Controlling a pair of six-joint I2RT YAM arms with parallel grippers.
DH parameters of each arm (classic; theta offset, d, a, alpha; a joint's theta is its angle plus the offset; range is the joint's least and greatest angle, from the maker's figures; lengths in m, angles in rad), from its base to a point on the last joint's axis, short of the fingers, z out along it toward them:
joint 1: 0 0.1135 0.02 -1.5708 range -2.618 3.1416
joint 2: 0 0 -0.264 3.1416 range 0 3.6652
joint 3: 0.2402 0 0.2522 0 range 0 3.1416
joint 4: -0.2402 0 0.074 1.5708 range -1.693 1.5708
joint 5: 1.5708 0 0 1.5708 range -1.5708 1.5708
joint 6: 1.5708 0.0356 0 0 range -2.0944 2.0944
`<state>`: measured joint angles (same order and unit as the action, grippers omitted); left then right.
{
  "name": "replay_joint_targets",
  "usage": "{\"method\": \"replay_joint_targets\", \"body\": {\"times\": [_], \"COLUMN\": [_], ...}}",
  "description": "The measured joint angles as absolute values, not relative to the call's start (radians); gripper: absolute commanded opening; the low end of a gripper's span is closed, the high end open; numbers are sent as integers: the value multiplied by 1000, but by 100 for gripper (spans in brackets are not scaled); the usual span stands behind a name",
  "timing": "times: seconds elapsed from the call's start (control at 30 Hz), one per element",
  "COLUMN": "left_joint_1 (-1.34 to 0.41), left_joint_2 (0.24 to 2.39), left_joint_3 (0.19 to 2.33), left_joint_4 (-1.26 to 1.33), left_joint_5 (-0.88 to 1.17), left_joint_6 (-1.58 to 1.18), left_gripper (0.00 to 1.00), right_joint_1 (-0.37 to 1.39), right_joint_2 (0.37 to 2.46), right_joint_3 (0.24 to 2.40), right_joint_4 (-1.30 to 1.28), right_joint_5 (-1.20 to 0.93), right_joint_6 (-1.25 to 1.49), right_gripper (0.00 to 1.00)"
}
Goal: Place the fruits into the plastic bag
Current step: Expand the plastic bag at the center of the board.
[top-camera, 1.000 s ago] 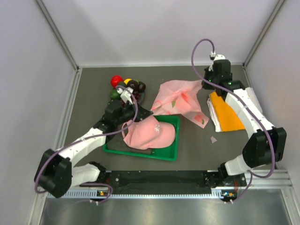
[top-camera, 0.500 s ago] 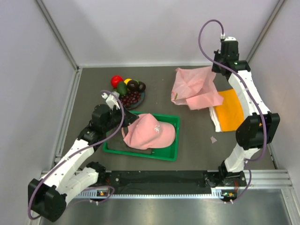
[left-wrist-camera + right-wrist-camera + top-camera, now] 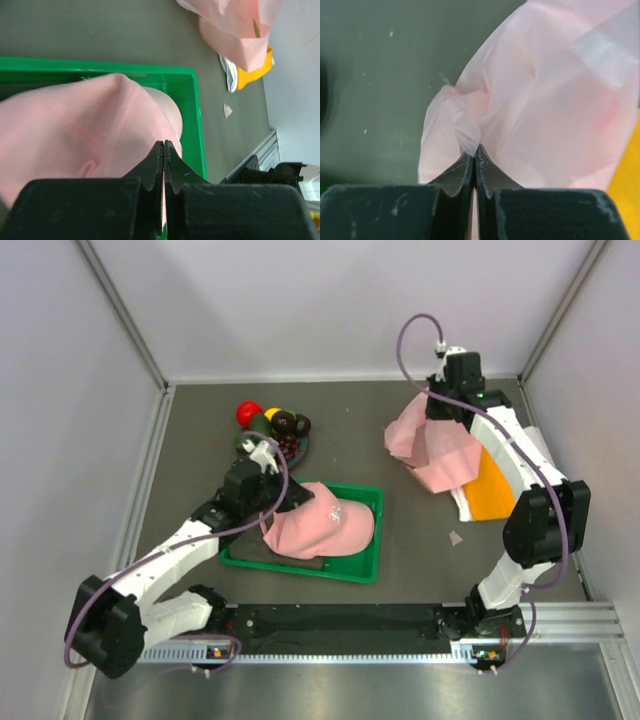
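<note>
The fruits (image 3: 272,426) lie in a small pile at the back left: a red round one (image 3: 247,413), a green avocado, dark brown ones and grapes. The plastic bag (image 3: 435,450) hangs bunched at the right, partly over the orange cloth; it also shows in the left wrist view (image 3: 235,30). My right gripper (image 3: 438,418) is shut on a fold of the bag (image 3: 545,100), pinched at its tips (image 3: 475,146). My left gripper (image 3: 292,502) is shut with nothing visibly held, its tips (image 3: 164,143) just above the pink cap (image 3: 75,120).
A green tray (image 3: 365,570) in front of centre holds the pink baseball cap (image 3: 325,525). The orange folded cloth (image 3: 492,490) lies at the right, under the bag. A small paper scrap (image 3: 455,537) lies in front of it. Grey walls enclose the table.
My right gripper lifted the bag off the table toward the back right, then came down and left; the bag is now bunched. My left gripper drew back, then moved over the cap.
</note>
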<state>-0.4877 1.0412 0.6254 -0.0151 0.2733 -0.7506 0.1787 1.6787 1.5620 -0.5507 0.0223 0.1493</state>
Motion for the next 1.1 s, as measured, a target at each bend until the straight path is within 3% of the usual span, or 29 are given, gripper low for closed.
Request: {"method": "replay_joint_targets", "body": {"times": [0.13,0.17,0.27,0.37,0.47,0.67,0.87,0.97,1.07,1.1], "left_joint_1": [-591,-617,-648,-655,-655,-655,-664,-678,-684,-684], "left_joint_2": [1127,1150,1189,1206,1203,1189,1194,1233,1276,1287], "left_joint_3": [644,651,662,662,656,632,627,646,673,684], "left_joint_4": [35,55,96,128,159,186,226,241,245,246], "left_joint_5": [244,241,239,233,218,193,194,204,213,212], "left_joint_6": [-765,-769,-781,-793,-806,-825,-821,-805,-787,-782], "left_gripper": [0,0,0,0,0,0,0,10,34,48], "right_joint_1": [246,258,279,282,281,281,307,339,398,410], "right_joint_2": [1679,1678,1668,1629,1551,1325,1143,1186,1289,1322], "right_joint_3": [1507,1497,1472,1446,1427,1398,1203,1147,1133,1133], "right_joint_4": [-539,-538,-539,-554,-592,-644,-629,-632,-613,-595], "right_joint_5": [-7,-10,-23,-33,-36,-48,-25,39,119,141], "right_joint_6": [150,150,156,167,167,188,243,259,268,273], "right_gripper": [0,5,36,58,70,73,73,74,75,75]}}
